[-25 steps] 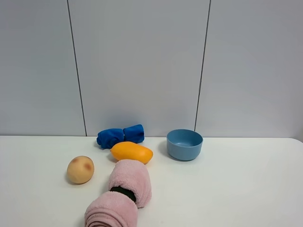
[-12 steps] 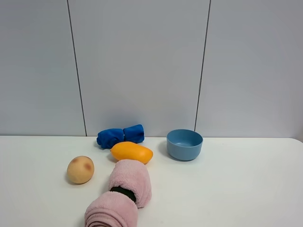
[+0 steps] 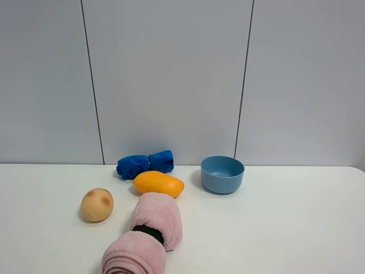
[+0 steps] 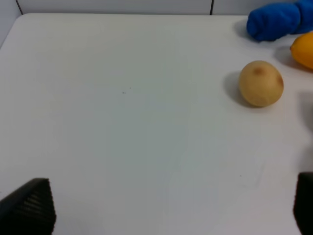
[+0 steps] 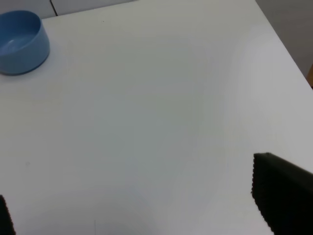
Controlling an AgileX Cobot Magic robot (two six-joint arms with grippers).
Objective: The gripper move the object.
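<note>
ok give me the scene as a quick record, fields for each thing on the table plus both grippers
mango: lies on the table, in front of the blue cloth, left of the bowl
peach: left of the mango, apart from it
blue bowl: upright, looks empty
blue cloth: bunched by the wall
pink towel: rolled, at the near edge
left gripper: open, over bare table
right gripper: open, holding nothing

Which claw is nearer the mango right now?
Left. The left claw has the mango at the edge of its view, past the peach. The right claw sees only the blue bowl.
</note>
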